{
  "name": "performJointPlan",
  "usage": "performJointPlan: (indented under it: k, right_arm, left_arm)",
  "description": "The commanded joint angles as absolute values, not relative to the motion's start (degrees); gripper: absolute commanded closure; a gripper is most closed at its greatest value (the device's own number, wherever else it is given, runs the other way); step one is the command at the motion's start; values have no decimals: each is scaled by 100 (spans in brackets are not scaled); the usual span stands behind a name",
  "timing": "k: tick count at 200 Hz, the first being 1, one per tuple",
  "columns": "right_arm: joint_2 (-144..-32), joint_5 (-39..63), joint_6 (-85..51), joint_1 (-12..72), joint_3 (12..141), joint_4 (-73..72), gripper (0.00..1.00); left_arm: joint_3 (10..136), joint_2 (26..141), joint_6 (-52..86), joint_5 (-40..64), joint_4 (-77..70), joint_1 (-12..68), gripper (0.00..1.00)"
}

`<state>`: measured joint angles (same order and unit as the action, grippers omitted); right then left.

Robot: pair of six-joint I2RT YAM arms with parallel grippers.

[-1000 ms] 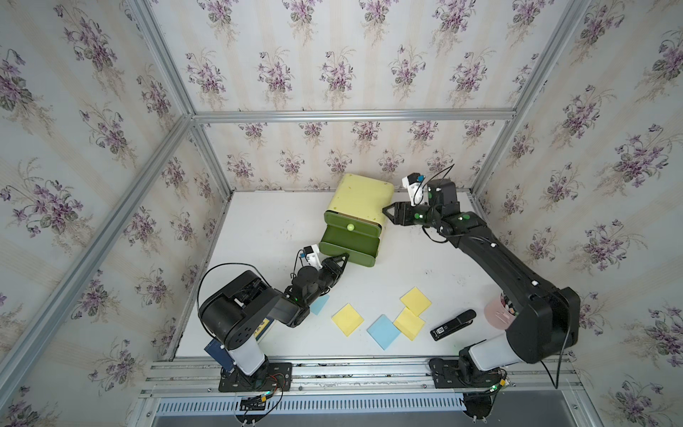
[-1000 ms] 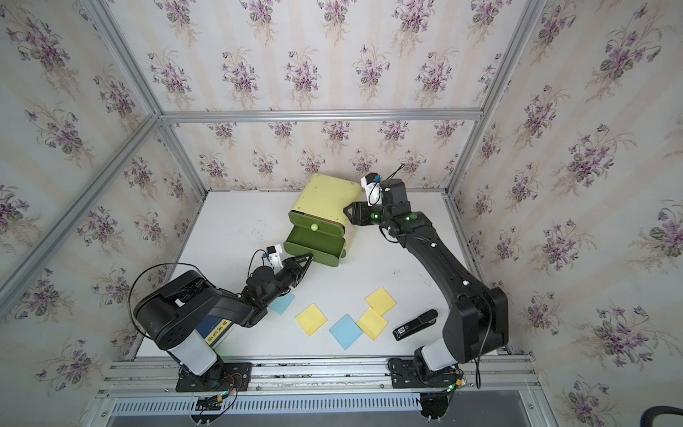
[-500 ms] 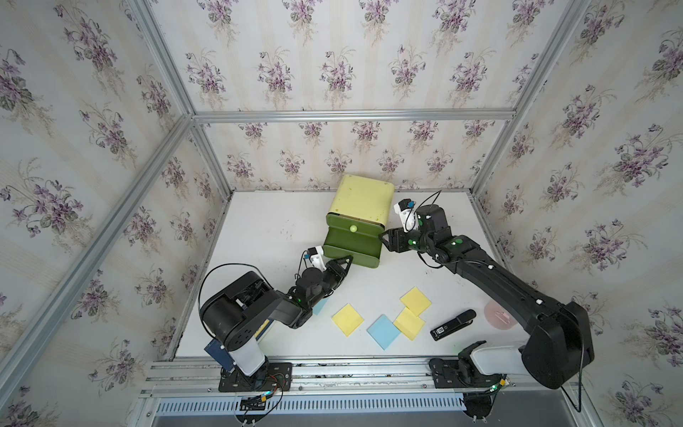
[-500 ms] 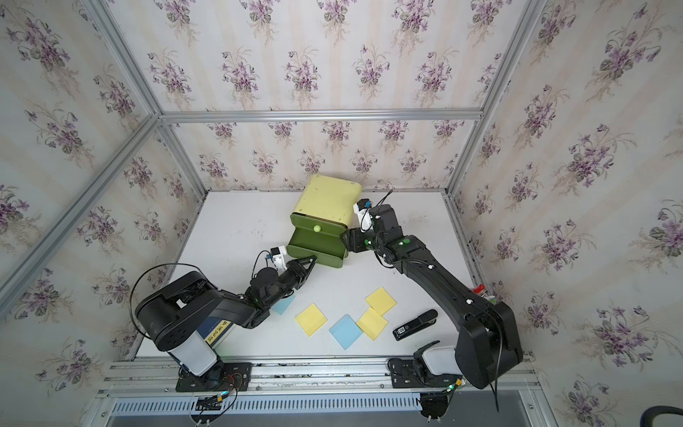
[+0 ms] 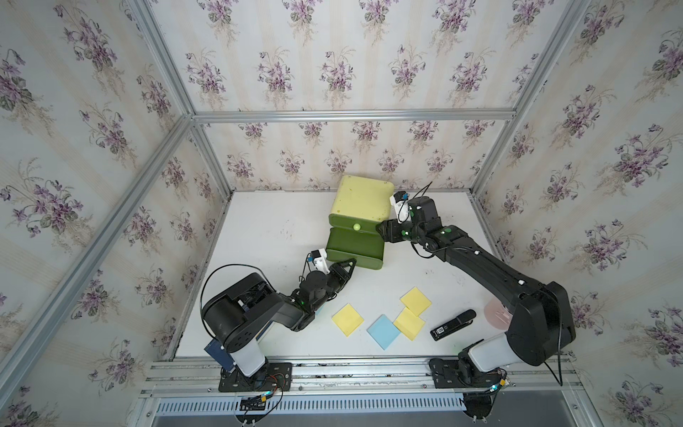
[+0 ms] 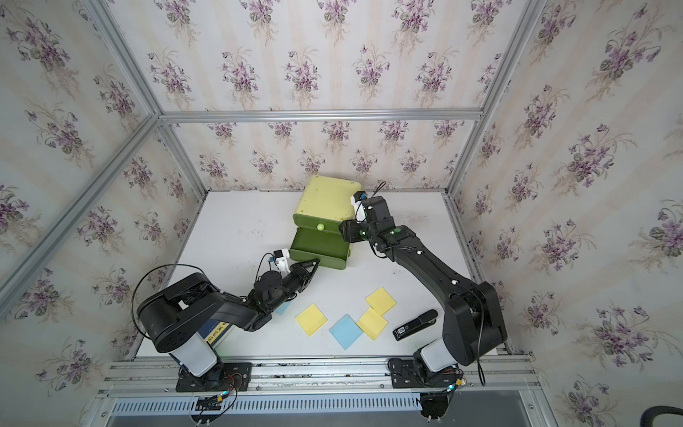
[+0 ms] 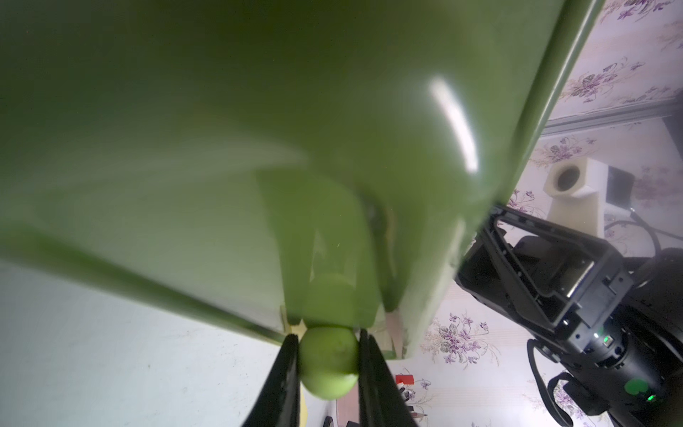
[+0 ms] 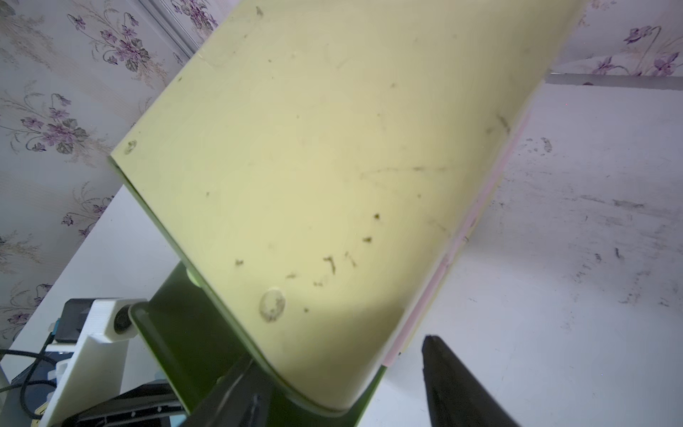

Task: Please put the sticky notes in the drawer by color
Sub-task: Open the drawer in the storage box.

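The drawer [image 5: 364, 199] stands at the back middle of the table, pale yellow-green, with a dark green lower drawer [image 5: 354, 247] pulled out. My left gripper [image 5: 353, 261] [image 7: 328, 334] is shut on that drawer's round light-green knob [image 7: 329, 360]. My right gripper [image 5: 382, 231] [image 8: 338, 353] is open and straddles the casing's front right corner, one finger over the table. The sticky notes lie near the front: three yellow [image 5: 347, 319] [image 5: 415, 301] [image 5: 409, 324] and a blue one [image 5: 383, 331]. Another blue note [image 6: 284, 307] is half hidden under my left arm.
A black stapler [image 5: 452, 325] lies right of the notes. A dark blue book [image 6: 218, 331] sits under the left arm's base. A pale pink shape [image 5: 493, 314] shows behind the right arm. Walls close in the table on three sides.
My right gripper has come forward and down along the cabinet's right side to its front corner. My left gripper has kept hold of the knob.
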<state>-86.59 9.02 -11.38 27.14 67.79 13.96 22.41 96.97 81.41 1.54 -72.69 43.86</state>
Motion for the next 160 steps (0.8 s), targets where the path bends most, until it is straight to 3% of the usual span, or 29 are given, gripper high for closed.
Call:
performJointPlan:
  k: [1,29,111,133,160]
  right_arm:
    - [-8656,755,-1144,2690,6787,1152,33]
    - [-8622,813,-1162,2692,6783,1185,33]
    - [-8279,1022,-1236,2691,6741,1261,33]
    - [-8130,1125,-1272,2696,6703,1349,32]
    - [-7852,1245,-1344,2692,6531,1374,32]
  left_arm:
    - [2267,9755,8009,65,-7310,4485,86]
    - [2240,9865,8064,-4,-7433,4535,62]
    - [2063,9582,8073,-52,-7282,4641,31]
    - [1813,8973,8079,-13,-6612,4632,23]
    - [1756,7481,7730,108,-4440,4631,21]
